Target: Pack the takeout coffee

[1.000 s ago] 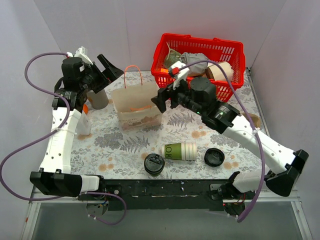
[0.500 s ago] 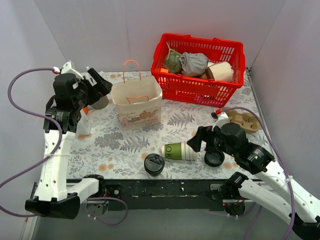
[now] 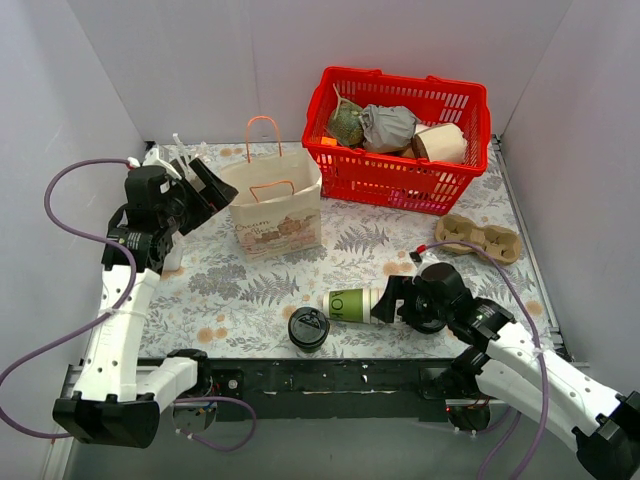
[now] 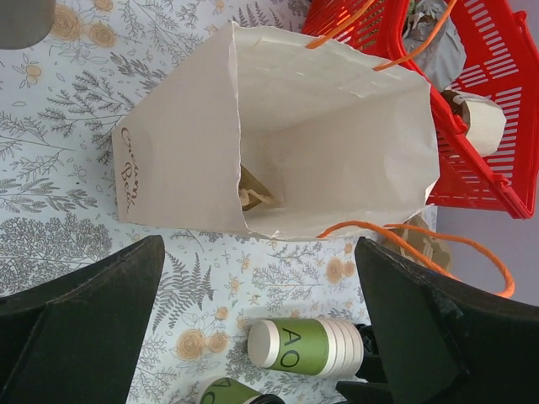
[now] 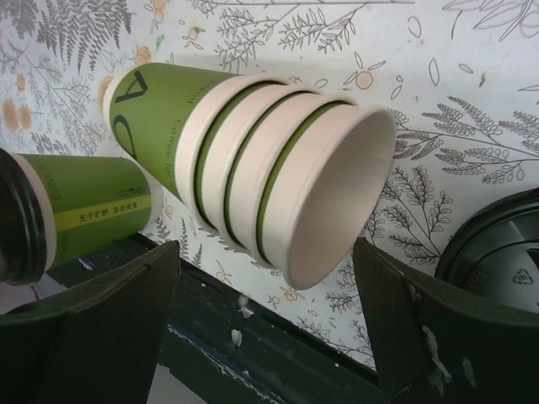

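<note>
The takeout coffee stands upright near the bottom centre of the overhead view, black dome lid on top, close to the near edge of the fern-patterned desk. Nothing is touching it. Just to its right lies a stack of lidless cups on its side, with the open mouths pointing right.

The right end effector sits low at the stack's open end with its jaws spread wide and the cup rims between the pads. In the right wrist view the stack fills the centre and the lidded cup shows at the left edge. A loose black lid lies at the right edge of that view (mostly hidden under the arm in the overhead view).

The left end effector is in the upper left of the overhead frame, raised beside the paper bag, and it is fully open and empty. Its camera looks down into the bag's open mouth. A red basket with 3 or so wrapped items is at the upper right, and a cardboard cup carrier lies below it.
</note>
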Controlling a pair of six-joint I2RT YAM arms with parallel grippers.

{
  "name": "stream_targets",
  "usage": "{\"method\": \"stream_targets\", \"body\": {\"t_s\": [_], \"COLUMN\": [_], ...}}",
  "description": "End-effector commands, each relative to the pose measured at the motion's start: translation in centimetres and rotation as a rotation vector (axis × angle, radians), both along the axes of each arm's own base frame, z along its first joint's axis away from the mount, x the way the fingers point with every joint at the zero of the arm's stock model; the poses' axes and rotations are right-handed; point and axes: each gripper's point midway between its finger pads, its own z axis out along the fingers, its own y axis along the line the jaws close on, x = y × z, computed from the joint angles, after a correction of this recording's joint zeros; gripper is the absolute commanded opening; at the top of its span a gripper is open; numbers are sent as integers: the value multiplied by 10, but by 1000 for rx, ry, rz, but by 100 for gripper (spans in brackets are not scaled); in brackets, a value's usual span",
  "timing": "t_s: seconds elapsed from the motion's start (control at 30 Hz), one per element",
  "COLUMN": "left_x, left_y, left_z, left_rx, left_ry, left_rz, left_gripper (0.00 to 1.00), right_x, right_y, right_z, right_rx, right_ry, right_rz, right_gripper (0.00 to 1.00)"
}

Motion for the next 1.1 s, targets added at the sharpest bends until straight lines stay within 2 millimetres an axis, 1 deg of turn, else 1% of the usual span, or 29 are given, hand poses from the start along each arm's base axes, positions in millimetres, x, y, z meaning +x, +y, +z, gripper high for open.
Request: {"method": "stream_targets", "body": {"t_s": [0.0,0.03,0.07,0.13,0.17,0.2,0.23,0.27,0.3,0.33,0.37,0.43,0.47,0.5,0.53,0.57,0.63,0.67,0.73,0.77,0.8,0.83,0.87,0.9,0.93,0.97,1.0,1.03,1.07], "left_x": [3,3,5,5,5,5,6,6,7,7,8,8,8,9,9,9,8,9,9,9,10,10,10,9,10,10,10,10,10], "left_y": [-2,-2,-2,-4,-5,-7,-7,-8,-10,-11,-12,-12,-11,-11,-12,-12,-12,-12,-12,-11,-10,-10,-9,-8,-7,-7,-6,-5,-4], "left_z": [-3,-3,-3,-6,-6,-8,-9,-9,-11,-14,-15,-16,-17,-16,-15,-14,-15,-15,-15,-16,-17,-16,-16,-16,-15,-14,-16,-15,-17], "left_rx": [-10,-12,-13,-18,-22,-26,-29,-35,-40,-44,-47,-45,-46,-46,-48,-48,-49,-47,-45,-42,-40,-38,-33,-32,-26,-23,-18,-16,-11], "left_ry": [-8,-9,-12,-6,-8,-5,-5,-5,0,9,9,10,11,8,5,3,3,1,-1,5,6,6,5,5,1,-2,1,0,9], "left_rz": [-4,-6,-4,-11,-18,-24,-26,-30,-36,-40,-42,-43,-41,-41,-44,-44,-45,-46,-44,-42,-38,-35,-31,-30,-24,-24,-21,-17,-13], "left_gripper": [98,98,98,98,98,98,98,98,98,98,98,98,98,98,98,98,98,98,98,98,98,98,98,98,98,98,98,98,98], "right_x": [15,18,19,27,27,23,26,25,26,29,32,33,33,34,38,40,47,56,62,75,72,76,83,93,87,92,98,97,97], "right_y": [25,26,23,27,29,30,37,38,37,37,36,37,40,40,42,41,40,40,35,33,22,15,5,3,-10,-16,-16,-22,-24], "right_z": [9,8,-2,3,3,-3,12,16,12,22,24,27,35,38,47,49,52,72,65,94,78,62,64,88,67,68,81,69,66], "right_rx": [139,136,116,140,157,170,236,260,274,301,306,316,335,334,327,312,241,226,109,68,-34,-130,-210,-247,-371,-430,-473,-549,-593], "right_ry": [-106,-140,-166,-242,-266,-273,-344,-364,-368,-408,-430,-458,-477,-489,-514,-520,-545,-587,-539,-588,-500,-419,-391,-402,-286,-277,-298,-245,-225], "right_rz": [67,83,93,101,117,137,152,157,139,122,109,119,129,134,142,141,161,144,155,136,134,127,94,73,82,87,114,152,195], "right_gripper": [89,89,88,86,84,82,80,74,70,64,48,38,27,23,15,3,1,1,1,1,1,1,1,1,1,1,1,1,2]}}
